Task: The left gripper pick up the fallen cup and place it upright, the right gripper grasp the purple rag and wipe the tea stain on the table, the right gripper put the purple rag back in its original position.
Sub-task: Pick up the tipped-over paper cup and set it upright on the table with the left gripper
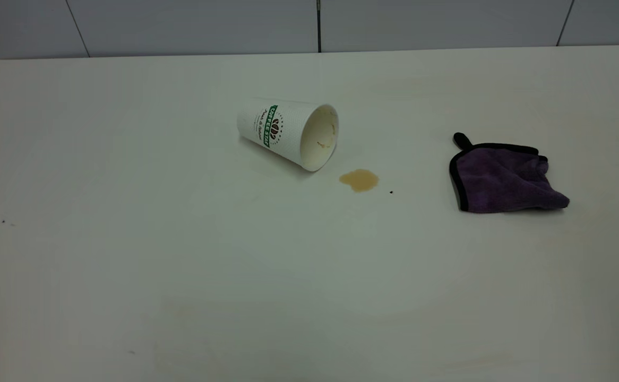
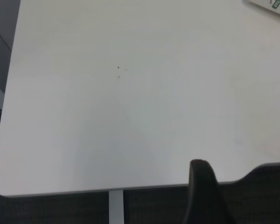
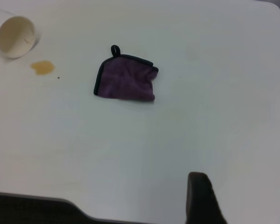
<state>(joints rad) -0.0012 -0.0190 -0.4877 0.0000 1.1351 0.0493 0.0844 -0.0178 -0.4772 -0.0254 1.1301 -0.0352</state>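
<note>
The large plain white smooth bench [image 1: 129, 297] carries everything, with a few tiny dark specks on its surface. On its right side lies the small purple microfibre rag [image 1: 503, 179] with black edging, crumpled flat, its short black loop tab pointing toward the far edge; it is well apart from the other things. Near the middle the tall white ribbed paper cup [image 1: 287, 132] with a green lettered band and coffee-bean logo lies on its side, its brown-stained mouth turned toward the rag. Just beside that mouth, on the near side and not touching it, sits the small light-brown oval tea stain [image 1: 359, 180], with a tiny black speck [image 1: 391, 192] near it.

Neither arm appears in the exterior view. One dark finger of the left gripper [image 2: 203, 196] shows over the bench's edge, and one of the right gripper [image 3: 201, 198] likewise; the fingers of both are apart.
</note>
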